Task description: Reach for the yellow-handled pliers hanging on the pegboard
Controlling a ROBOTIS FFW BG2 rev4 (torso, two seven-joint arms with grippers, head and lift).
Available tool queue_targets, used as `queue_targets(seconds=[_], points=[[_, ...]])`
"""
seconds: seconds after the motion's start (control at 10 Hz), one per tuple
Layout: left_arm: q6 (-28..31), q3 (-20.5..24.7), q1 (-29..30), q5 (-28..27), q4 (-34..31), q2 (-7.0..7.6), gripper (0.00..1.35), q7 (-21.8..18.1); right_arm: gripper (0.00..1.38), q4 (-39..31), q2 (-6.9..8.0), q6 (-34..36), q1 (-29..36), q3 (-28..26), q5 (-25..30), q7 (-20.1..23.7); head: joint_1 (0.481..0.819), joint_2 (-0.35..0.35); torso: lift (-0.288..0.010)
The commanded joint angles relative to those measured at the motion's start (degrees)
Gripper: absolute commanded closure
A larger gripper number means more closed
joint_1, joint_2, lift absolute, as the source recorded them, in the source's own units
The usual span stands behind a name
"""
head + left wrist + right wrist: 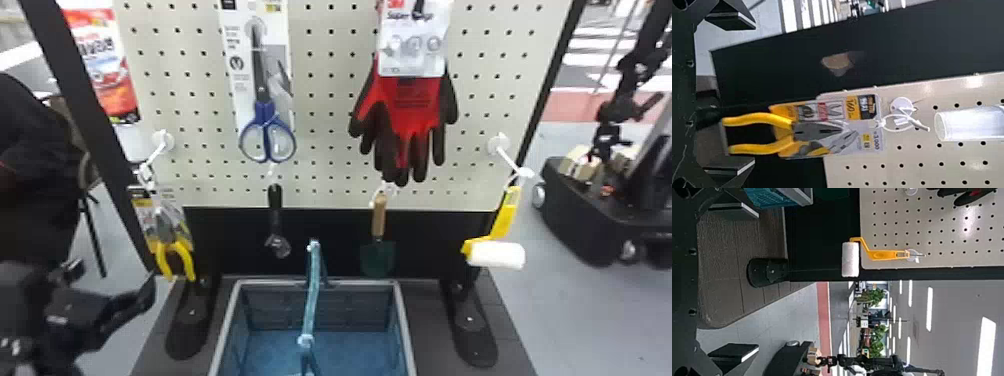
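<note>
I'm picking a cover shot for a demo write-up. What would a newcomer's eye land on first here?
Probably the red-and-black gloves, hanging right of centre on the pale pegboard. Next, the yellow-handled pliers low at the board's left side, with the open left gripper facing them. Below the board, the blue basket sits near centre.

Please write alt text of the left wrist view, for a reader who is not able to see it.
Yellow-handled pliers, on a printed card, hang by a white tie from a pegboard, with their handles toward the open left gripper. A clear tube is above them.
</note>
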Motion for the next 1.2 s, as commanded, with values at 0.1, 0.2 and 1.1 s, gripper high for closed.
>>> queue_targets(seconds=[0.1, 0.2, 1.1], points=[[5.51, 0.23, -9.44, 1.81, 4.16, 3.59, 0.10, -6.70, 0.12, 0.80, 0.34, 0.00, -0.19, 0.00, 0.21, 1.28, 0.549, 0.000, -0.100], [8.58, 0.50, -12.64, 0.41, 4.44, 4.64, 0.09, -10.04, 0.12, 0.94, 0.34, 0.00, -0.31, 0.00, 0.30, 1.81, 0.549, 0.000, -0.100], [20.01, -5.04, -29.50, 1.46, 24.27, 7.72, 0.65, -32.81, 0.12, 2.20, 0.34, 0.00, -0.80, -0.09, 0.48, 3.30, 0.549, 0.000, -0.100]])
